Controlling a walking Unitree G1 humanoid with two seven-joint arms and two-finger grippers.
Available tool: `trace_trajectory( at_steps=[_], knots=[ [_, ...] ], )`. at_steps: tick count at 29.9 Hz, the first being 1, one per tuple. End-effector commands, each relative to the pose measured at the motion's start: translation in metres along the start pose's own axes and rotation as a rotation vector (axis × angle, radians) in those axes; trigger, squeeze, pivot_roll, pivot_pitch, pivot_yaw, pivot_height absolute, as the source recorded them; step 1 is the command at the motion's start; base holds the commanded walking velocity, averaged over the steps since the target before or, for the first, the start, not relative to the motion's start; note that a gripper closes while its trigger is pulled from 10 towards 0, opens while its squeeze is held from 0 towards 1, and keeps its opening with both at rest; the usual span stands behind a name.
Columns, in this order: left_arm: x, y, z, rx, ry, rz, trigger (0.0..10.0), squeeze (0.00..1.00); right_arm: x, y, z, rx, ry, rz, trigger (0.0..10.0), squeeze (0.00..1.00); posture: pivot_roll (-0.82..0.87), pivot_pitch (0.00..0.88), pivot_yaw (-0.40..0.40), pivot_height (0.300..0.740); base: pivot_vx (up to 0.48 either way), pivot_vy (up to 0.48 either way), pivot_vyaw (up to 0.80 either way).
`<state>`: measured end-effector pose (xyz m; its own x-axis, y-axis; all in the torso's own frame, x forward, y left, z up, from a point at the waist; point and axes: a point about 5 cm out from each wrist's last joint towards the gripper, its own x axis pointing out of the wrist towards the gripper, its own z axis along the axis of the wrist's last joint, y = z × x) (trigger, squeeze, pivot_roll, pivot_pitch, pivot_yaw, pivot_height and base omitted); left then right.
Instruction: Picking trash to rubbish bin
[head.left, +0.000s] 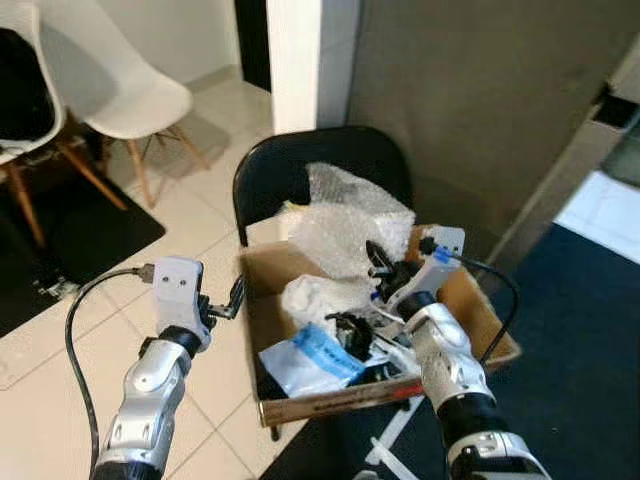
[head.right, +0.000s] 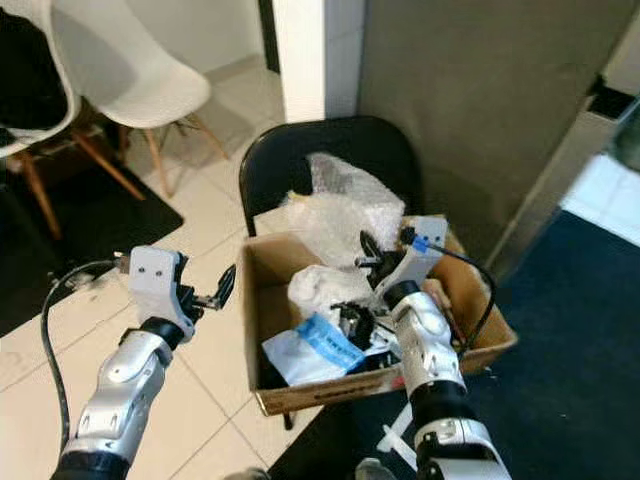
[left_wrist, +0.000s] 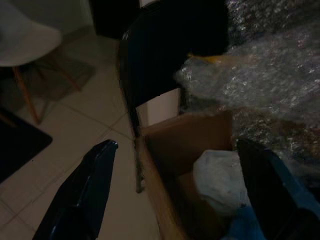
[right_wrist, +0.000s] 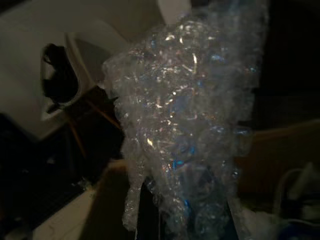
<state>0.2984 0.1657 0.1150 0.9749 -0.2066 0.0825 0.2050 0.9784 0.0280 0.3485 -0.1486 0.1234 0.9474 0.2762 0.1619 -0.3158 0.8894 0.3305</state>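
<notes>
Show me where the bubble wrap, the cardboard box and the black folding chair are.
bubble wrap (head.left: 350, 225): left eye view, middle of the crumpled sheet.
cardboard box (head.left: 330, 402): left eye view, its front wall.
black folding chair (head.left: 270, 165): left eye view, bare left part of the backrest.

A tiled room in a home or small office

A black folding chair (head.left: 300, 170) carries an open cardboard box (head.left: 470, 300) of packaging waste. Behind the chair stand a white pillar (head.left: 295, 60) and a grey wall; to its left, white shell chairs (head.left: 120, 90) on a dark rug (head.left: 90, 225); to its right, dark blue carpet (head.left: 590, 330).
</notes>
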Motion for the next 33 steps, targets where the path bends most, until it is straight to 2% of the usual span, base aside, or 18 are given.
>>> trace_trajectory(
  at_steps=[1, 15, 21, 23, 24, 26, 27, 28, 30, 32, 33],
  knots=[
    [-0.001, 0.000, 0.001, 0.008, 0.005, -0.009, 10.0, 0.00, -0.002, -0.004, 0.001, 0.009, -0.005, -0.021, 10.0, 0.00, 0.06, 0.138, -0.018, 0.740, 0.000, 0.000, 0.00],
    [0.004, 0.000, 0.007, 0.121, 0.010, -0.040, 10.0, 0.00, 0.003, -0.003, 0.003, -0.007, -0.015, -0.004, 10.0, 0.00, 0.07, 0.137, -0.021, 0.740, 0.000, 0.000, 0.00],
    [0.004, 0.000, 0.002, 0.129, 0.033, -0.031, 10.0, 0.00, 0.008, 0.001, 0.001, -0.017, 0.011, 0.016, 10.0, 0.00, 0.07, 0.138, -0.029, 0.740, 0.000, 0.000, 0.00],
    [0.003, 0.000, 0.000, 0.126, 0.037, -0.032, 10.0, 0.00, 0.011, 0.006, -0.002, -0.059, 0.040, 0.043, 10.0, 0.00, 0.07, 0.140, -0.032, 0.740, 0.000, 0.000, 0.00],
    [0.004, -0.003, 0.000, 0.131, 0.035, -0.051, 10.0, 0.00, 0.012, 0.009, -0.004, -0.109, 0.062, 0.052, 10.0, 0.00, 0.07, 0.141, -0.037, 0.740, 0.000, 0.000, 0.00],
    [0.004, -0.007, 0.000, 0.135, 0.028, -0.080, 10.0, 0.00, 0.012, 0.008, -0.006, -0.144, 0.080, 0.038, 10.0, 0.00, 0.07, 0.141, -0.037, 0.740, 0.000, 0.000, 0.00],
    [0.004, -0.012, 0.001, 0.136, 0.023, -0.119, 10.0, 0.00, 0.012, 0.005, -0.009, -0.185, 0.102, 0.009, 10.0, 0.00, 0.07, 0.143, -0.039, 0.740, 0.000, 0.000, 0.00],
    [0.004, -0.012, 0.001, 0.136, 0.023, -0.119, 10.0, 0.00, 0.012, 0.005, -0.009, -0.185, 0.102, 0.009, 10.0, 0.00, 0.07, 0.143, -0.039, 0.740, 0.000, 0.000, 0.00],
    [0.004, -0.021, 0.003, 0.124, 0.010, -0.189, 10.0, 0.00, 0.011, -0.002, -0.011, -0.264, 0.138, -0.043, 10.0, 0.00, 0.07, 0.143, -0.038, 0.740, 0.000, 0.000, 0.00],
    [0.003, -0.024, 0.004, 0.120, 0.009, -0.206, 10.0, 0.00, 0.011, -0.004, -0.011, -0.289, 0.147, -0.055, 10.0, 0.00, 0.07, 0.143, -0.038, 0.740, 0.000, 0.000, 0.00],
    [0.002, -0.026, 0.004, 0.106, 0.004, -0.223, 10.0, 0.00, 0.010, -0.008, -0.011, -0.333, 0.161, -0.066, 10.0, 0.00, 0.07, 0.143, -0.040, 0.740, 0.000, 0.000, 0.00]
  ],
)
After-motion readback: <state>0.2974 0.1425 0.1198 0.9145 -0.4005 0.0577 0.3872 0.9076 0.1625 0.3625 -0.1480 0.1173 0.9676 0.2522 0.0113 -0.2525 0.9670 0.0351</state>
